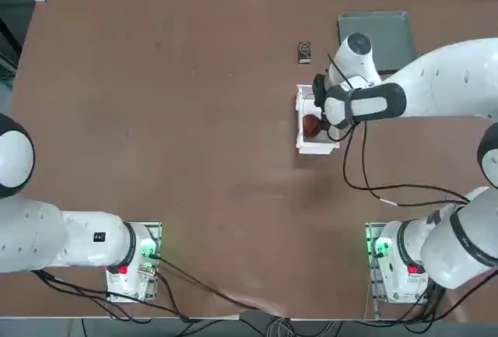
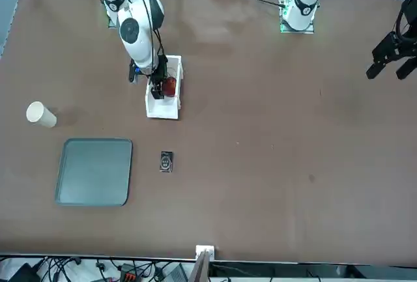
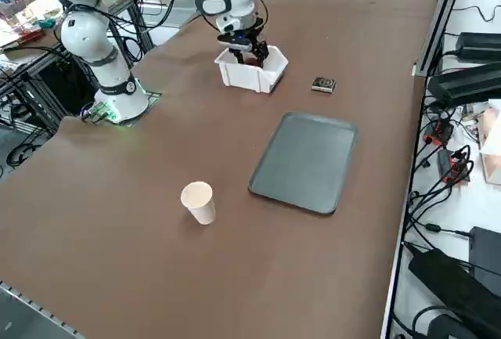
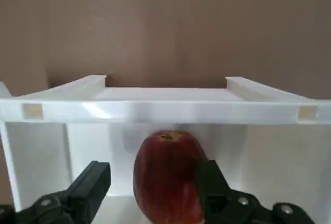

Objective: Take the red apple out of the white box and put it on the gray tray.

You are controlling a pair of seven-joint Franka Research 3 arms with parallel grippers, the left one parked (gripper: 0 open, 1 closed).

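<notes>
While the red apple (image 4: 166,175) sits inside the white box (image 1: 314,144), right of centre in the top view, the right gripper (image 4: 150,190) has its fingers down in the box, spread wide on either side of the fruit. One finger (image 4: 209,182) looks close to the apple's skin, the other (image 4: 93,182) stands clearly apart, so nothing is gripped. A good grasp would probably sink a little lower, centre the fruit between the pads, and close across its widest part. The thin walls hem the fingers in closely, so the lift should go straight up until the apple clears the rim. Beyond that, the gray tray (image 1: 389,29), in the upper right of the top view, lies near. A small dark object (image 1: 304,52) left of that path and a paper cup (image 2: 41,114) beyond the tray both stand clear.
</notes>
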